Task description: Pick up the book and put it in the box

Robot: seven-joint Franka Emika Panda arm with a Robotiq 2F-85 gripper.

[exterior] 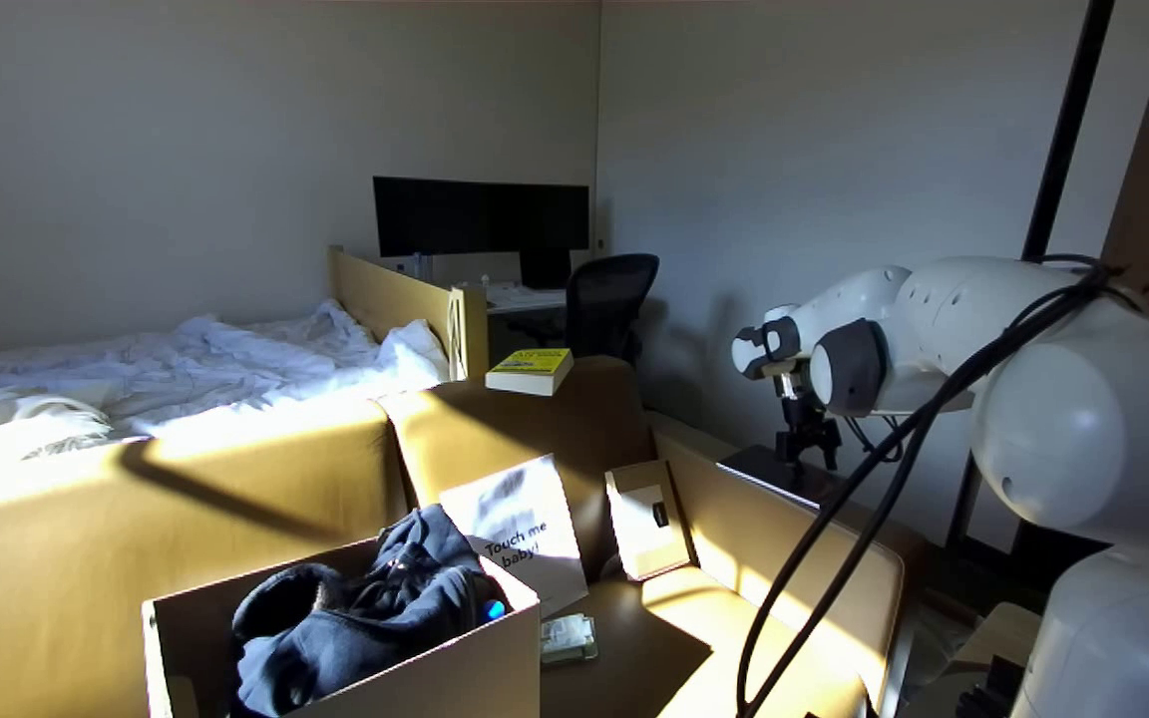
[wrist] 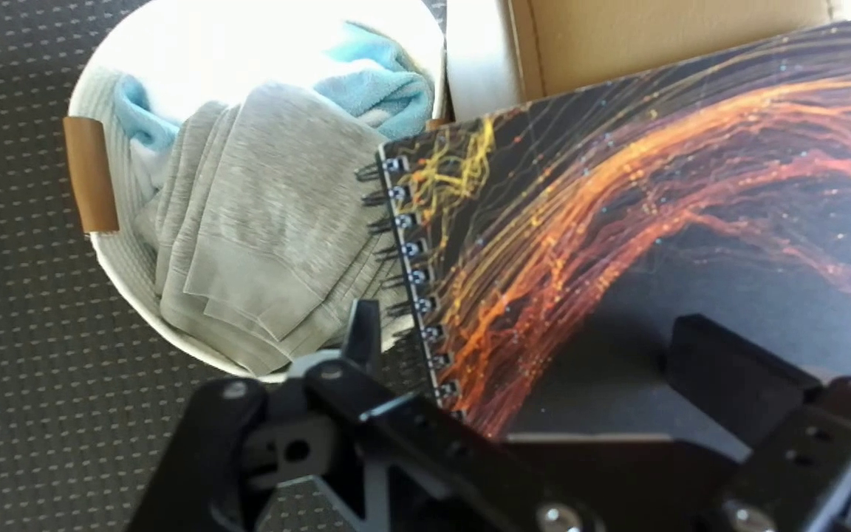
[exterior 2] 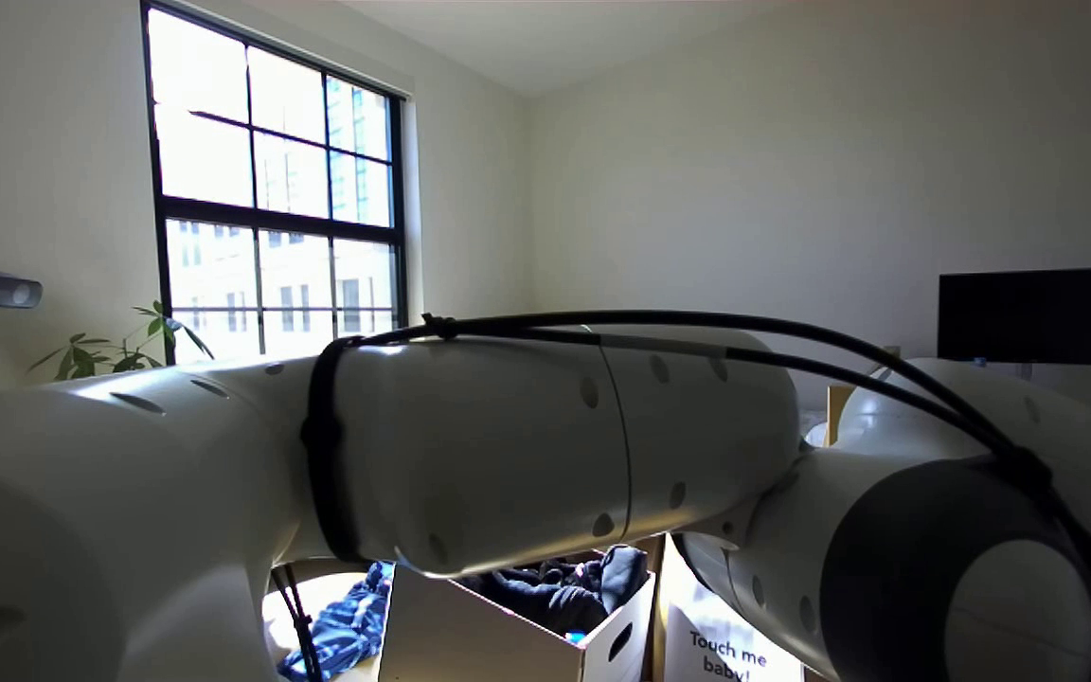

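In the wrist view the spiral-bound book (wrist: 617,185) fills the right of the frame, its wire edge running down the centre, its upper edge slanting toward the top right corner. The pincer (wrist: 532,332) stands wide apart across that wire edge at lower centre: one finger out past it, the other over the dark cover; whether either touches, I cannot tell. Left of the wire the room is open, down to a white basket (wrist: 121,177) and patterned carpet (wrist: 12,310).

The box (exterior: 495,663) is at lower left in an exterior view, its top open, dark clothing (exterior: 365,618) heaped above the rim. A tan sofa (exterior: 36,558) runs behind it, striped with sun and shadow; a bed (exterior: 186,369) lies at middle left, a monitor (exterior: 480,214) and a black chair (exterior: 614,294) show at upper centre.

The white arm (exterior 2: 508,445) spans an exterior view from side to side and hides part of the box. Black cables (exterior: 988,361) hang down the lower right in an exterior view, in front of the sofa. A panel (exterior: 515,509) printed "Touch me baby!" stands tilted just beside the box, and a yellow-covered book (exterior: 535,364) rests on the sofa back near the centre.
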